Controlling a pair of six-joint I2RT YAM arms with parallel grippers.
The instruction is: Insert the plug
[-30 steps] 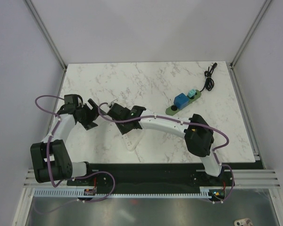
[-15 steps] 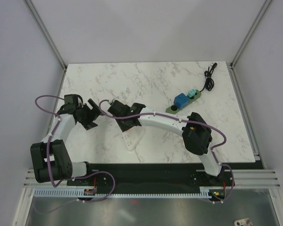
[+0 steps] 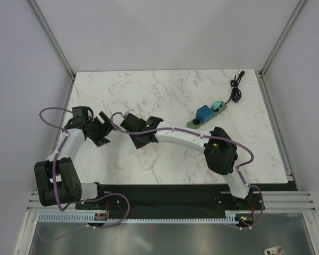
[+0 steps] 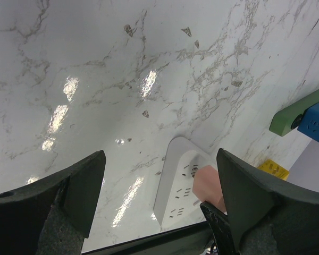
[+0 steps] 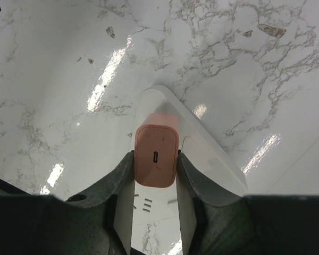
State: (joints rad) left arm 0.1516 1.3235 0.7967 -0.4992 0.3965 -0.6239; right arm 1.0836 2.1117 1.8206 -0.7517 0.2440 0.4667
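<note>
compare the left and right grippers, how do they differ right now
The left gripper is open and empty; the right gripper is shut on the pink plug. The right gripper holds it over the white power strip; the left gripper sits off to one side of the strip. Both have black fingers and are above the marble table.

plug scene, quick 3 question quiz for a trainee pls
1. True or false: the right gripper grips the plug.
2. The plug sits over the: A strip, B green board, C cable.
3. Fill in: the left gripper is ____ and holds nothing.

Key: 1 true; 2 A; 3 open.
</note>
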